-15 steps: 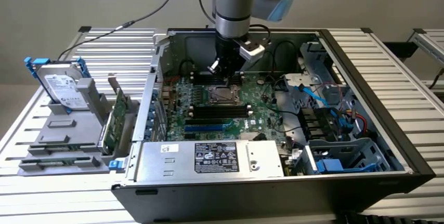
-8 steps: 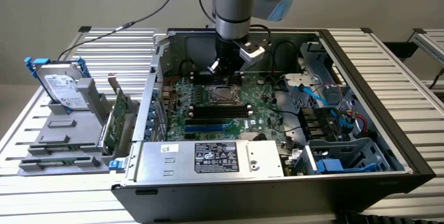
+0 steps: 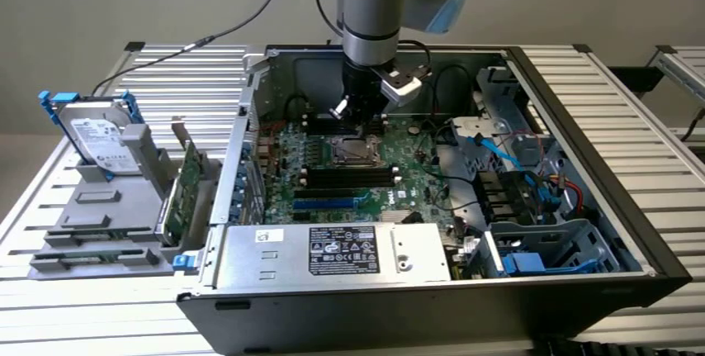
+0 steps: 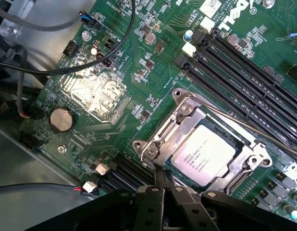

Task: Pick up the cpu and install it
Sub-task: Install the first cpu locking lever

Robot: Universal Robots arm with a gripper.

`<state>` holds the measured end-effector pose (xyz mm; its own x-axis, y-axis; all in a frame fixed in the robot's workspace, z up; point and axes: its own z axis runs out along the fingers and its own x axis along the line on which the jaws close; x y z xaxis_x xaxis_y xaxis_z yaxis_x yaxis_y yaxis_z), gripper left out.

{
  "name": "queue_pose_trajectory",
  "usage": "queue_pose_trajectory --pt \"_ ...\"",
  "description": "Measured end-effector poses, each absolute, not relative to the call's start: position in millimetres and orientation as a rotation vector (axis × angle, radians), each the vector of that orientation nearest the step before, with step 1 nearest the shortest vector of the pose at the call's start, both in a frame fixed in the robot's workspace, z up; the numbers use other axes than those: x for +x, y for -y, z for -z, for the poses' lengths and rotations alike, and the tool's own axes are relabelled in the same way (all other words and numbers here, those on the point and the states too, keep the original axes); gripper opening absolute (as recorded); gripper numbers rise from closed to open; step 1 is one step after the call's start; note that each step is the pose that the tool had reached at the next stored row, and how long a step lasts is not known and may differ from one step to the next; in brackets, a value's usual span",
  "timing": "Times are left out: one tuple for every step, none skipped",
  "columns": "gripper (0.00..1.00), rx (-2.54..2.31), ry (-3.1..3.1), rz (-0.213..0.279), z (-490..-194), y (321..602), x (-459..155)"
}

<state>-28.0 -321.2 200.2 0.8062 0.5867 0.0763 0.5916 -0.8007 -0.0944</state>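
Silver cpu (image 4: 208, 155) sits in its socket (image 4: 187, 108), just beside the gripper (image 4: 163, 180), whose fingers are pressed together, holding nothing.

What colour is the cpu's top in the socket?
Silver-grey metal with small dark print; the cpu shows best in the wrist view.

cpu (image 4: 209, 155) in socket (image 4: 179, 108) — on motherboard (image 4: 91, 125).
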Motion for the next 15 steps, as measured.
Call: queue_pose_trajectory --pt "0.11 -2.877 0.942 0.065 -200.3 321.3 -28.0" --pt "0.11 -2.877 0.942 0.065 -200.3 321.3 -27.9" --pt "0.11 -2.877 0.942 0.066 -200.3 321.3 -28.0" --pt "0.11 -2.877 0.942 0.066 -200.3 321.3 -27.9" --pt "0.11 -2.877 0.942 0.066 -200.3 321.3 -28.0" --pt "0.11 -2.877 0.942 0.066 -200.3 321.3 -28.0" --pt "0.11 -2.877 0.942 0.066 -200.3 321.3 -28.0" --pt "0.11 -2.877 0.942 0.066 -200.3 321.3 -28.0" --pt "0.11 -2.877 0.942 0.065 -200.3 321.3 -28.0" --pt "0.11 -2.877 0.942 0.065 -200.3 321.3 -28.0" --pt "0.11 -2.877 0.942 0.066 -200.3 321.3 -28.0" --pt "0.11 -2.877 0.942 0.065 -200.3 321.3 -27.9" --pt "0.11 -2.877 0.942 0.066 -200.3 321.3 -27.9" --pt "0.11 -2.877 0.942 0.066 -200.3 321.1 -27.9" --pt "0.11 -2.877 0.942 0.066 -200.3 320.7 -28.0"
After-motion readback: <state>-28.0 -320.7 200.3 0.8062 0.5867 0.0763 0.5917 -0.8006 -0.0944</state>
